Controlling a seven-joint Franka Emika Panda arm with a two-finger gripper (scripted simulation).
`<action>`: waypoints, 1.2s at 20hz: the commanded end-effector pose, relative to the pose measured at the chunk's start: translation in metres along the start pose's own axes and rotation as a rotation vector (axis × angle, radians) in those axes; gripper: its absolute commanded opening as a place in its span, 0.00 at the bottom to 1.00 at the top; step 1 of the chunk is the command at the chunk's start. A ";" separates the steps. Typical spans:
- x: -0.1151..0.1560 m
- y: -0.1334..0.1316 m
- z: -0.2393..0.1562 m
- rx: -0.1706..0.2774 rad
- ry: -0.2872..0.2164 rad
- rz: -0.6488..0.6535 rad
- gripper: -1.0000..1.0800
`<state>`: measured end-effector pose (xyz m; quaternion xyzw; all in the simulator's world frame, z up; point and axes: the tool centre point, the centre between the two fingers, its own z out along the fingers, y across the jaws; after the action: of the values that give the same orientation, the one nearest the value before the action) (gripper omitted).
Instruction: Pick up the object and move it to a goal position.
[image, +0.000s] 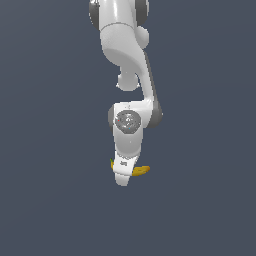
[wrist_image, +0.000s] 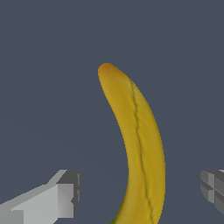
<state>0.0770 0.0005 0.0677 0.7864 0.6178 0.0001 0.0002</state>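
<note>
jaws spread wide, nothing held — in the wrist view one finger pad (wrist_image: 65, 194) shows on each side of the banana (wrist_image: 140, 148), with clear gaps between pads and peel. gripper (wrist_image: 140, 194) is above the fruit near its stem half.

exterior view: banana (image: 141, 170) lies on the flat slate-grey floor (image: 50, 210), mostly hidden behind the hand; its yellow end pokes out toward 3 o'clock, a dark green stem tip toward 9 o'clock.

step in hand, as judged: still descending, fingertips above the banana. next move calls for lowering further, then closing the fingers across the banana's width, then lifting — goal position is not visible in either view.

banana is a smooth, matte yellow crescent with a dark lengthwise seam and an orange-tinged blunt tip; the rounded body may roll as the pads close. pads look blocky, grey, ridged.
</note>
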 end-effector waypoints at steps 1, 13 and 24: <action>0.000 0.000 0.005 0.001 0.000 -0.001 0.96; 0.000 -0.001 0.049 0.000 0.000 -0.005 0.96; 0.000 0.000 0.049 0.000 0.000 -0.005 0.00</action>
<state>0.0772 0.0007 0.0191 0.7848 0.6198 0.0000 0.0003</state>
